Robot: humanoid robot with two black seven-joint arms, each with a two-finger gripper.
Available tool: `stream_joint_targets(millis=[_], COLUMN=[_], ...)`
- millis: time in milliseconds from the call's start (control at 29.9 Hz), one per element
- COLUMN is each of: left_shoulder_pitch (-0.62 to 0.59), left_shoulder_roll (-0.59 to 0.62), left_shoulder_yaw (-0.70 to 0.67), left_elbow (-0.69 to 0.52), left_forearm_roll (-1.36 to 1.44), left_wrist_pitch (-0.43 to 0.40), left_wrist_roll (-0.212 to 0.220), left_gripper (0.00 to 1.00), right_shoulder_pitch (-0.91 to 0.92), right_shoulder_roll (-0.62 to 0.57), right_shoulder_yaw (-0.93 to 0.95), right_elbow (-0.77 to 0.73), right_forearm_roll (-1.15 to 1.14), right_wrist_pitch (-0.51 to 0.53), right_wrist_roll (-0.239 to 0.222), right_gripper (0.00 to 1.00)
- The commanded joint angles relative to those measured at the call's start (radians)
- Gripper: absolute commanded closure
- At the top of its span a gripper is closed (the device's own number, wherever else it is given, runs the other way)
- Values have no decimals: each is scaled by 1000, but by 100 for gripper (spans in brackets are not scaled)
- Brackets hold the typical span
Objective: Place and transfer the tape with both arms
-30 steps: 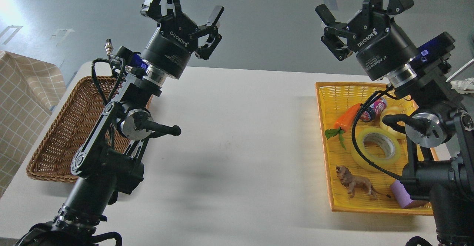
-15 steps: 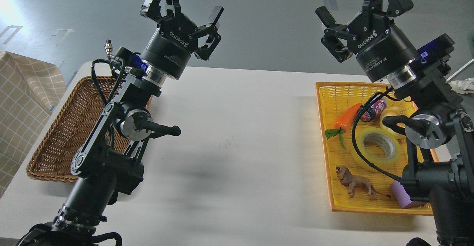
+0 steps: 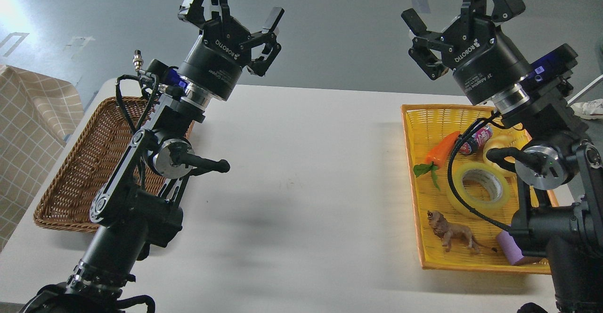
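The tape (image 3: 479, 184), a translucent yellow roll with a grey-white core, lies flat in the yellow tray (image 3: 419, 119) at the right, partly crossed by a black cable. My left gripper (image 3: 234, 7) is open and empty, raised high above the table's back left. My right gripper (image 3: 459, 6) is open and empty, raised high above the tray's far end, well above the tape.
In the yellow tray lie a toy carrot (image 3: 439, 152), a small can (image 3: 475, 140), a pale croissant toy (image 3: 500, 144), a lion figure (image 3: 451, 232) and a purple block (image 3: 511, 249). A brown wicker basket (image 3: 80, 171) sits at the left. The white table (image 3: 301, 185) spans between them.
The right gripper has barely moved. The left arm has barely moved.
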Motion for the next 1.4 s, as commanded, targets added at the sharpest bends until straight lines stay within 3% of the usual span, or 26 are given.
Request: stream_joint_targets(millis=[0,602,735,936,1103,1370], left_shoulder_pitch=[1,1,1,7,7,14], left_shoulder_roll=[0,0,0,0,0,0], left_shoulder_yaw=[0,0,-2,-2,-2,-2], left_elbow=[0,2,2,3,5,8], left_forearm_roll=[-2,-2,-2,-2,-2,-2], left_wrist_pitch=[0,0,0,0,0,2], left_wrist_roll=[0,0,0,0,0,0], left_gripper=[2,2,2,2,2,2], right_shoulder_pitch=[0,0,-1,-9,-64,-115], right_shoulder_roll=[0,0,-9,-141,-282,-374], right_shoulder_yaw=[0,-6,-9,-9,-9,46], right_elbow=[0,3,15,17,17,37], right_forearm_roll=[0,-6,-134,-350,-656,-700], right_wrist_pitch=[0,4,4,4,3,11], right_wrist_roll=[0,0,1,1,3,12], right_gripper=[0,0,0,0,0,0])
